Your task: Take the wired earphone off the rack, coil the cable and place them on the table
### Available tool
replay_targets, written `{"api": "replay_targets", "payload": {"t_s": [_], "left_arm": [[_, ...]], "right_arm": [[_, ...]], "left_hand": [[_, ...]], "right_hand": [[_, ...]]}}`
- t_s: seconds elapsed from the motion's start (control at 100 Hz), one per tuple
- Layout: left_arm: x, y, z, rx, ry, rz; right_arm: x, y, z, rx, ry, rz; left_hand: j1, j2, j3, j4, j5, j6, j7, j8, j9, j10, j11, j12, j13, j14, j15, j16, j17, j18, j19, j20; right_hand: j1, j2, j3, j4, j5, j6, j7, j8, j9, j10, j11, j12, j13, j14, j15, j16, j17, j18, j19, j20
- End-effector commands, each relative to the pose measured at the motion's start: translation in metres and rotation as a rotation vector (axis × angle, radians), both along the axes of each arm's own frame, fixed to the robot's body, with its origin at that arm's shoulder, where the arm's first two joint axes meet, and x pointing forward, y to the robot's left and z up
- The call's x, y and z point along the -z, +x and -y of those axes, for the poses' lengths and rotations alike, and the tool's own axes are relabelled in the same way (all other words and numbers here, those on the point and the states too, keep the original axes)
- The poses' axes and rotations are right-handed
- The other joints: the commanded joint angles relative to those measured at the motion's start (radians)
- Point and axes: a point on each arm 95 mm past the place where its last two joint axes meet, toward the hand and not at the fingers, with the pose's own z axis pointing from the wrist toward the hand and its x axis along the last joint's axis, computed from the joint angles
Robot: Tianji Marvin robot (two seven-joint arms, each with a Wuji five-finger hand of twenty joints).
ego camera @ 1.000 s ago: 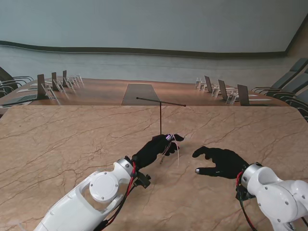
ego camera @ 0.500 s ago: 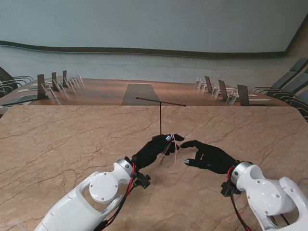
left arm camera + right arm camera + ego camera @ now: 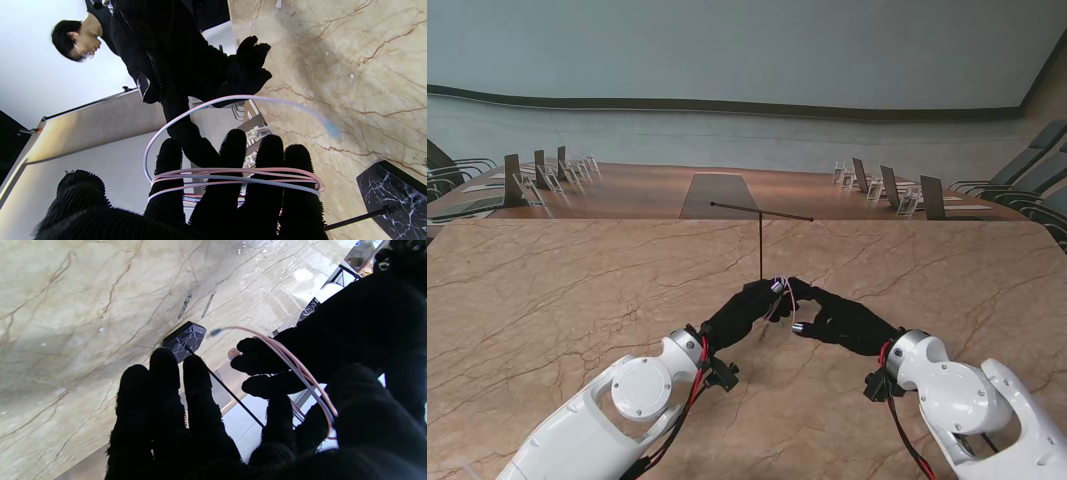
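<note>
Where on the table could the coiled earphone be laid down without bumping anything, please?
Bare marble lies left of the left hand and right of the right hand, out to the table edges. It is crowded in the middle, where both hands meet at the earphone cable beside the rack.

Rack (image 3: 760,240) behind both hands, cable (image 3: 233,176) around left hand (image 3: 745,310) fingers (right hand (image 3: 842,322) just beside)

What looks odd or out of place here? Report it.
One thing: a free end of the earphone cable arcs loose off the coil wrapped around the left hand's fingers. The rack stands upright and bare.
</note>
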Motion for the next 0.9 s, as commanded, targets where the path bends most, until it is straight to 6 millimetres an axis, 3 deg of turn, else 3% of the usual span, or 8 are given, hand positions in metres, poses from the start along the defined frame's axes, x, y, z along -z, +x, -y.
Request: {"api": "replay_targets", "payload": {"t_s": [0.0,0.35,0.89], "left_arm": [[0.001,-0.003,0.003,0.010,-0.005,-0.006],[0.000,-0.004,0.002,0.003,-0.007,-0.006],[0.001,-0.005,0.002,-0.004,-0.010,-0.009]], "right_arm": [[0.000,0.000,-0.008,-0.016,0.020,-0.006],[0.000,-0.001,-0.018,-0.029,0.088,0.013],[0.012,0.000,-0.030,-0.016,0.227,-0.022]], "left_hand": [[-0.019,0.012,-0.020,-0.004,0.031,-0.119,-0.008,0.018,-0.026,-0.032,-0.015,-0.014,-0.011,-0.032,-0.006,-0.006,-0.014,0.036,-0.033,-0.018],[-0.011,0.010,-0.019,-0.004,0.031,-0.122,-0.009,0.018,-0.026,-0.032,-0.012,-0.017,-0.011,-0.033,-0.007,-0.006,-0.016,0.033,-0.038,-0.020],[-0.002,0.009,-0.020,-0.005,0.028,-0.136,-0.004,0.018,-0.028,-0.034,-0.006,-0.018,-0.012,-0.036,-0.005,-0.006,-0.016,0.031,-0.038,-0.021]], "right_hand": [[0.001,0.048,-0.026,0.001,-0.011,-0.048,-0.016,-0.004,0.023,0.018,0.028,0.016,0.035,0.060,0.047,0.019,0.017,-0.009,0.059,0.026],[0.020,0.039,-0.032,0.002,-0.008,-0.066,0.029,0.009,0.068,0.046,0.093,0.040,0.095,0.101,0.133,0.045,0.066,0.019,0.162,0.061],[0.036,0.029,-0.030,0.001,-0.008,-0.084,0.047,-0.002,0.076,0.052,0.102,0.041,0.108,0.114,0.148,0.044,0.081,0.030,0.178,0.060]]}}
